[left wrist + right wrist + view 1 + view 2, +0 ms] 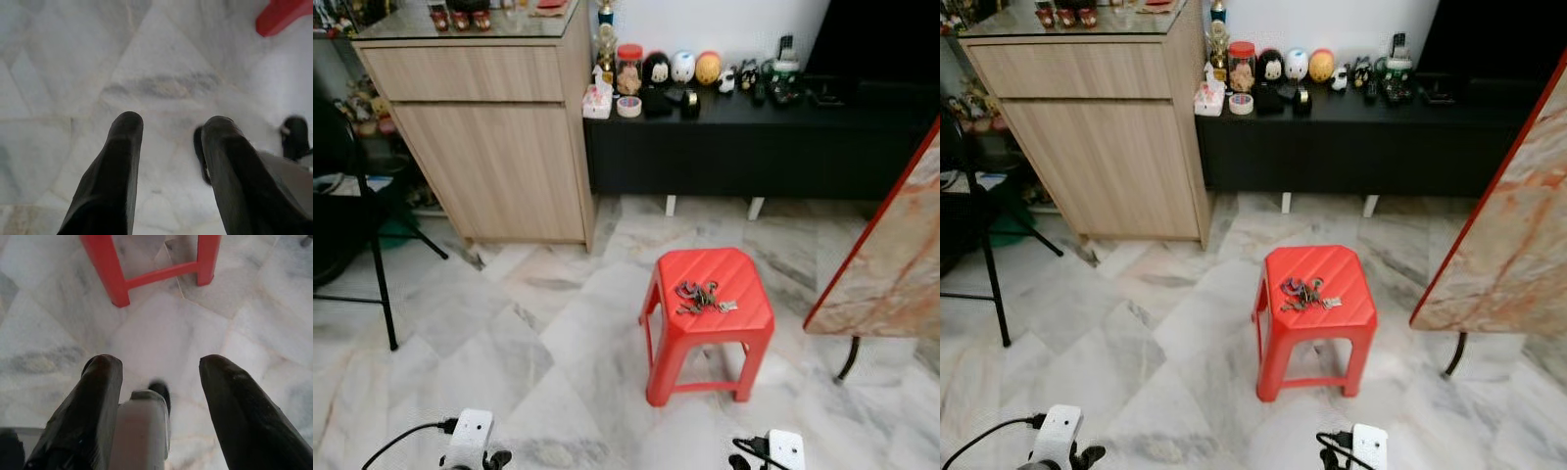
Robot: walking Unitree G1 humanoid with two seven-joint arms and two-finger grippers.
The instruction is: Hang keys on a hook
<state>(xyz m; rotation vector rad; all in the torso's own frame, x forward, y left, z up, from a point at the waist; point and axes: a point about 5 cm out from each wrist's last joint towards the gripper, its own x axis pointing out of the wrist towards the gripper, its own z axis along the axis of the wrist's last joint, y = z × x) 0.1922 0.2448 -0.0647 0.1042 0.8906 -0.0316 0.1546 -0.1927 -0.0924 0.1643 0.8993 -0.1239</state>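
Observation:
A bunch of keys (704,297) lies on top of a red plastic stool (741,315) on the marble floor, a little right of centre ahead of me. Both arms hang low at the bottom edge of the eye views. My left gripper (171,125) points down at the bare floor with its fingers (122,147) apart and nothing between them. My right gripper (159,362) is open too, aimed at the floor just short of the stool's legs (105,269). I see no hook.
A wooden cabinet (489,137) stands at the back left, beside a low black bench (754,137) carrying jars and figurines. A black chair frame (372,255) is at the left. A marble-patterned tabletop with a red edge (891,255) juts in from the right.

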